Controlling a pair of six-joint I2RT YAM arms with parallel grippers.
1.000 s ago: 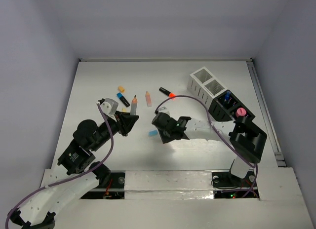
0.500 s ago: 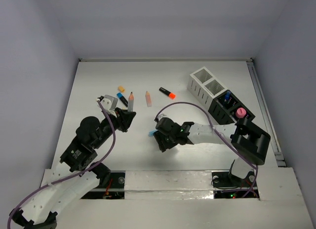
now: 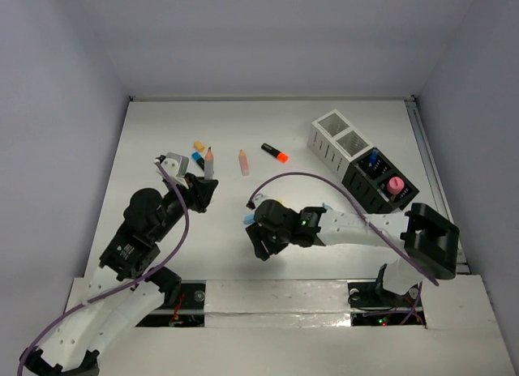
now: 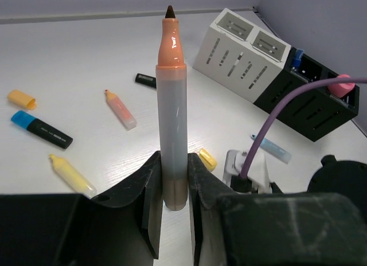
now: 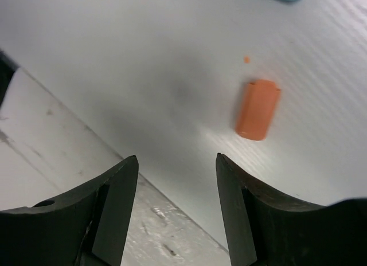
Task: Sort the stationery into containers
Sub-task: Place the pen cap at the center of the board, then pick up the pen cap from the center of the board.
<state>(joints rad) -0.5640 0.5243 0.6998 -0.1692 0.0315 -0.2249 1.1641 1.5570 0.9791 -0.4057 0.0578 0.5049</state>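
Over the left half of the white table, the left gripper is clamped on the bottom end of a grey-barrelled marker with a bare orange tip. The marker's long axis runs straight out from the fingers, tip towards the far wall. Past it lie a peach marker, a black marker with a blue cap and a yellow marker. The row of slatted white and black boxes stands well apart to the right, with a pink cylinder in one black box. The right gripper has its jaws spread and holds nothing; a small orange cap lies loose on the table just ahead of it.
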